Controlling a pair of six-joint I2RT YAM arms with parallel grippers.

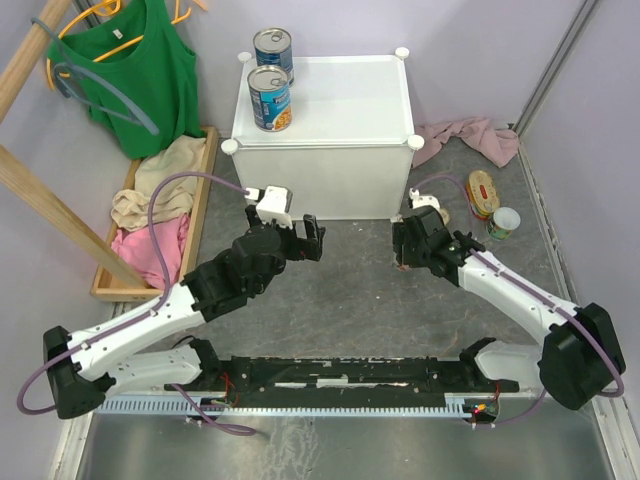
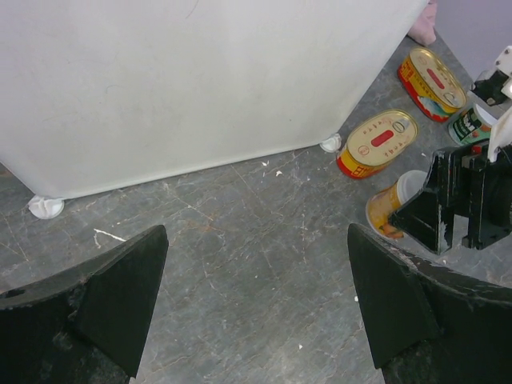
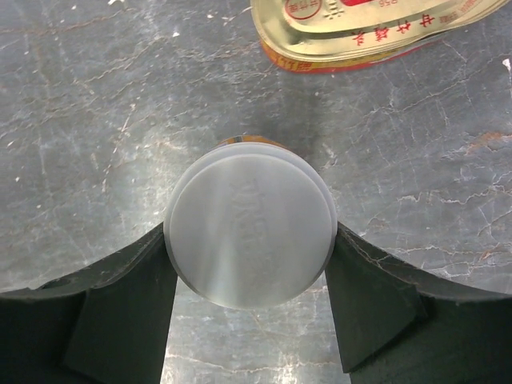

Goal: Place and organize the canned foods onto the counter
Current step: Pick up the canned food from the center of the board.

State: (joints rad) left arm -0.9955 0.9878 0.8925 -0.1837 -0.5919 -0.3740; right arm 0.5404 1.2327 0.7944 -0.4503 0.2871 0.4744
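Note:
The white counter [image 1: 340, 105] stands at the back middle. Two tall blue-labelled cans [image 1: 270, 98] [image 1: 272, 45] stand on its left edge. My right gripper [image 3: 250, 260] is shut on a small white-topped can [image 3: 250, 232] on the grey floor, its fingers [image 3: 144, 280] pressing both sides. In the left wrist view this can [image 2: 388, 210] shows an orange label. A gold oval tin [image 3: 368, 28] lies just beyond it, by the counter's foot [image 2: 378, 142]. A second oval tin [image 1: 484, 192] and a second small can [image 1: 503, 222] sit to the right. My left gripper [image 2: 256, 272] is open and empty above the floor.
A wooden tray of clothes [image 1: 205, 180] lies left of the counter, with a green top on a hanger [image 1: 140, 70] and wooden poles above it. A pink cloth [image 1: 470, 135] lies at the back right. Walls close in both sides.

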